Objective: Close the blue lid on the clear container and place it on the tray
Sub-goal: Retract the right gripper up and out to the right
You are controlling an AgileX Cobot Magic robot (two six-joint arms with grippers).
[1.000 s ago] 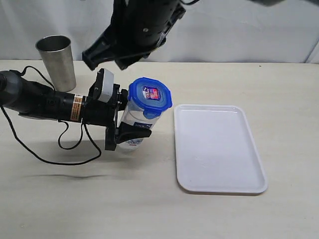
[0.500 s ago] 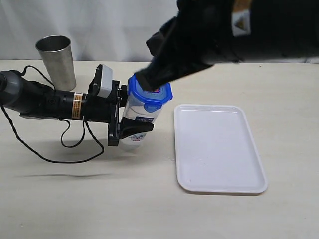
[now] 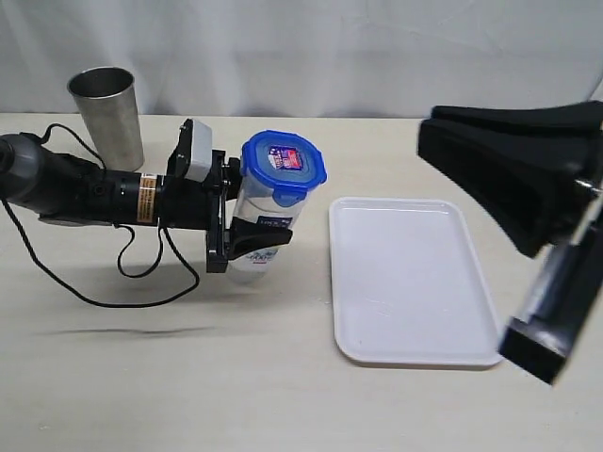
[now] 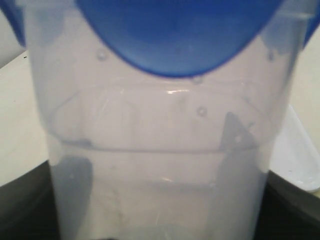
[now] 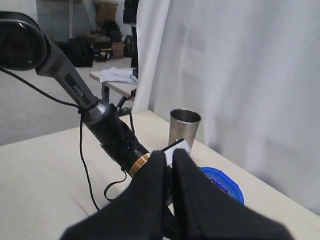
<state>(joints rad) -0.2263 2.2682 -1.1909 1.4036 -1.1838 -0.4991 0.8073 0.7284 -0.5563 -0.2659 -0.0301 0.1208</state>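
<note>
The clear container stands slightly tilted on the table with the blue lid sitting on its mouth. My left gripper reaches in from the left and is shut on the container's body. In the left wrist view the container fills the picture, the lid sits at its far end, and dark fingers show through the plastic on both sides. The white tray lies just right of the container. My right gripper hovers at the right, above the tray's far side, shut and holding nothing; its own view shows the right gripper pointing toward the lid.
A tapered steel cup stands at the back left behind the left arm. A black cable loops on the table under that arm. A white curtain hangs behind the table.
My right arm has swung to the right, leaving the lid on the container. The left gripper and container have stayed in place.
</note>
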